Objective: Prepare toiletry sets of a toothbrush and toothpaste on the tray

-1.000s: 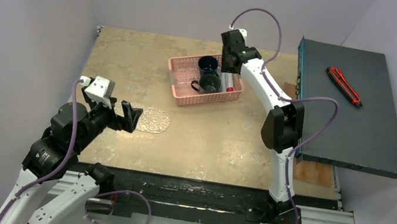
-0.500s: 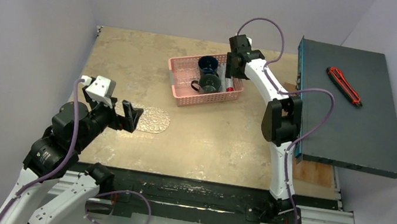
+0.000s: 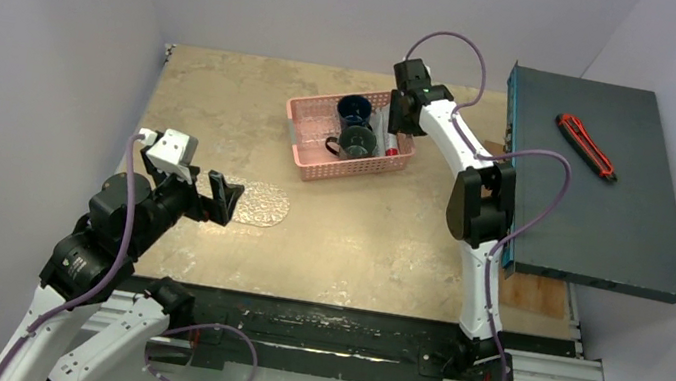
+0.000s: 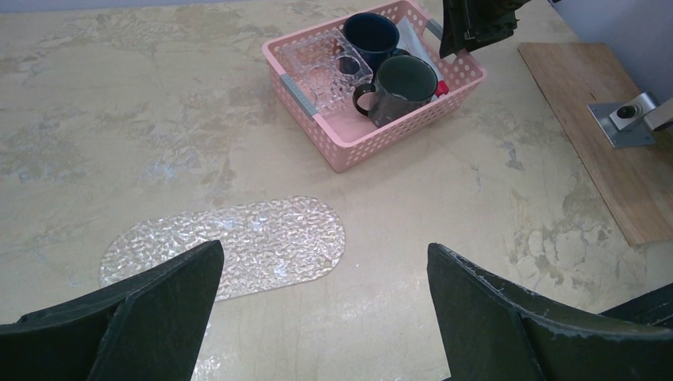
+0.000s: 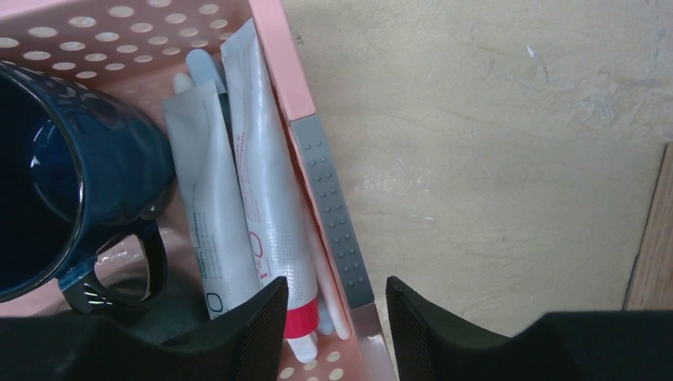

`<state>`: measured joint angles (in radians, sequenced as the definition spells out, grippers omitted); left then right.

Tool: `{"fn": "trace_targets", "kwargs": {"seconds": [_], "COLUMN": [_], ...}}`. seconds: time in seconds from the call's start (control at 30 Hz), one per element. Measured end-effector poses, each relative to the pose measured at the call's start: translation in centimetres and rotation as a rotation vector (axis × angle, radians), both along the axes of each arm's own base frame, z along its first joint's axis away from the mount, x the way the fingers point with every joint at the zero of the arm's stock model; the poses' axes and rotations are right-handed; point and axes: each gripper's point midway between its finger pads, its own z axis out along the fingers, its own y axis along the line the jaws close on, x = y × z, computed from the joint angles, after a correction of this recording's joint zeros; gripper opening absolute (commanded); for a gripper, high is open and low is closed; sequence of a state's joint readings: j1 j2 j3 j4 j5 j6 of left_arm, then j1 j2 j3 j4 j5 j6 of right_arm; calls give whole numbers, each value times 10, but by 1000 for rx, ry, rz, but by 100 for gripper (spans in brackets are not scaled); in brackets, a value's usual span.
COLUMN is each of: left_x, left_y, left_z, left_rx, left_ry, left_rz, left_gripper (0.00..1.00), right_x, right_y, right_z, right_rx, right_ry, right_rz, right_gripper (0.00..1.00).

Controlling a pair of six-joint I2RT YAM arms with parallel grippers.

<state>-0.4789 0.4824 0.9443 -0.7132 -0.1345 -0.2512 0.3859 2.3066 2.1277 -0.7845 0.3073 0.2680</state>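
Check the pink basket (image 4: 413, 127): it holds two dark mugs (image 4: 401, 83), a clear embossed plastic piece (image 4: 317, 67) and, flat against its right end wall, two silver-grey toothpaste tubes (image 5: 266, 198), one red-capped, with a pale bluish toothbrush (image 5: 202, 67) showing between them. The glittery see-through tray (image 4: 262, 238) lies on the bench (image 4: 119, 119), well apart from the basket. The left gripper (image 4: 325, 317) hangs wide open near the tray; the right gripper (image 5: 337, 317) is part open astride that end wall, gripping nothing.

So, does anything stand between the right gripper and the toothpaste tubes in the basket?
Yes. The right gripper hangs over the pink basket's side wall, which lies in the gap between its open jaws. The toothpaste tubes lie flat against that wall, and the dark mug crowds their other side.
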Motion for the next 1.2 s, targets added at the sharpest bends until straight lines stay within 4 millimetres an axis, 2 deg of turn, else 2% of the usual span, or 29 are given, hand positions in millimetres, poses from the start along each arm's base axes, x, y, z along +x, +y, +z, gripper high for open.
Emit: {"fn": "trace_targets", "kwargs": {"seconds": [0.17, 0.33, 0.9, 1.2], "left_x": [0, 0, 0, 0], "left_y": [0, 0, 0, 0], "left_z": [0, 0, 0, 0], "left_rx": [0, 0, 0, 0], "left_ry": [0, 0, 0, 0], "left_rz": [0, 0, 0, -1], "left_gripper": [100, 100, 100, 100], "right_x": [1, 2, 3, -2], "right_y": [3, 2, -6, -1], "right_z": [0, 1, -2, -2], "right_rx": [15, 12, -10, 12], "right_ry": [-3, -7, -32, -75], "right_rz": [8, 5, 1, 9], "right_gripper": [45, 30, 0, 0]}}
